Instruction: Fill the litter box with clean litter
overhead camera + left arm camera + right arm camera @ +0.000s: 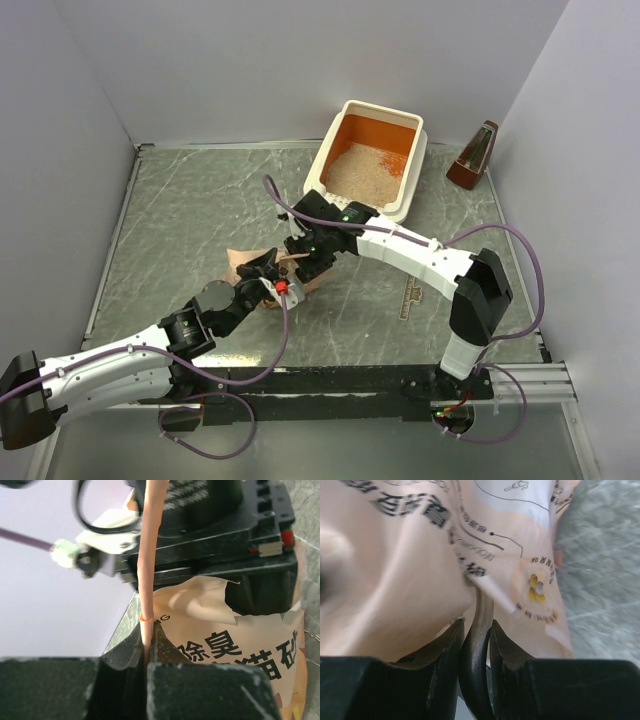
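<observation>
Down and to the left of the litter box (326,150), well apart from it, the left gripper (147,661) is clenched on a thin upright edge of the peach-pink bag (225,652), the film pinched flat between its dark fingers. The bag sits crumpled on the grey marbled table (180,220), nearer the arm bases than the litter box. Just right of that, between the bag and the box's near left corner, the right gripper (476,630) grips the narrow curved handle of a grey metal scoop (483,605). The handle runs up from between the fingers and goes out of sight under a fold of the bag, so the scoop's bowl cannot be seen. The litter box stands at the far side of the table, right of centre. The clean litter (362,172) lies inside it as a pale sandy bed over the nearer part, the far inner wall showing orange. Right of the litter box stands a brown wedge-shaped object (474,158).
</observation>
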Robot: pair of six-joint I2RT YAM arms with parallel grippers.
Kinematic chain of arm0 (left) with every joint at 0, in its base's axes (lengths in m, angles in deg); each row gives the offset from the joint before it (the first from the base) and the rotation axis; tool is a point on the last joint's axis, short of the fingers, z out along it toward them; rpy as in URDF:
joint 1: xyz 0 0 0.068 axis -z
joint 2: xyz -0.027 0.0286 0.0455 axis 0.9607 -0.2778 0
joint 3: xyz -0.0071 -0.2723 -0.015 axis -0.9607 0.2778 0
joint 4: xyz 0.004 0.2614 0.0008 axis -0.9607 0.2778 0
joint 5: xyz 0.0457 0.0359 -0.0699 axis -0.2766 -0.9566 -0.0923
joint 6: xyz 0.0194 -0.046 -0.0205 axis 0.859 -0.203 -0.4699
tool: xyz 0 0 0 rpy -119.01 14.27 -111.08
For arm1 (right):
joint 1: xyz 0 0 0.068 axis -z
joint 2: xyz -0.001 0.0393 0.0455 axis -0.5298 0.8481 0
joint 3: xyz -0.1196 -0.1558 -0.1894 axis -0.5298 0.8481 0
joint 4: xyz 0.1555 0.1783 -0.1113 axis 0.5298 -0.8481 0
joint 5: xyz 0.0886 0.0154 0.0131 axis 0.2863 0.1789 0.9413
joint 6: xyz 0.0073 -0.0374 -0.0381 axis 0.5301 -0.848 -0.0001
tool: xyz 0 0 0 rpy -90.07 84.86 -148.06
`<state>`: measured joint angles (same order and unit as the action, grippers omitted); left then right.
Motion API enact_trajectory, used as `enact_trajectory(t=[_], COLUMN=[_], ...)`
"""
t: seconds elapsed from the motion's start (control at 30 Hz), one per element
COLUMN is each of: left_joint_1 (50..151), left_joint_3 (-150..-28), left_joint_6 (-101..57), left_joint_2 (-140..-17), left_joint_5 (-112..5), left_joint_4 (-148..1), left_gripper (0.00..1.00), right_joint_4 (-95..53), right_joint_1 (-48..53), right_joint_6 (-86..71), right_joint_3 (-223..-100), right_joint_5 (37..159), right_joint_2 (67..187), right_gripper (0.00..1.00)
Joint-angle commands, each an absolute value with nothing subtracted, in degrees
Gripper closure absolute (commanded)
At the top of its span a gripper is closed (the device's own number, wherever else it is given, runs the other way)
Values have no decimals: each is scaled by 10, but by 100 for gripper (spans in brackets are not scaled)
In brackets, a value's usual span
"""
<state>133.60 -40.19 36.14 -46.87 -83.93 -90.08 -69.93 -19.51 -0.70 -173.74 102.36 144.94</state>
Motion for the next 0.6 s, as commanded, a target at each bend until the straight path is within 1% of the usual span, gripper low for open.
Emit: enact_trajectory(t=[0.0,0.3,0.57], left_joint_1=[1340,1340,1340], left_joint_3=[-412,-413,-412], left_joint_6=[363,362,364], left_joint_2=[-455,-465,-478], left_joint_5=[-828,-827,-832], left_joint_4=[-966,-963,-963], left_gripper=[99,99,99], right_joint_4=[-624,-397,-239], right_joint_1=[-175,-102,-81], right_joint_6=[32,113,170], right_joint_3=[-1642,-1436,-1344], right_joint_5=[1097,1238,1340], right_joint_2=[1445,1324,1260], right_gripper=[100,100,100])
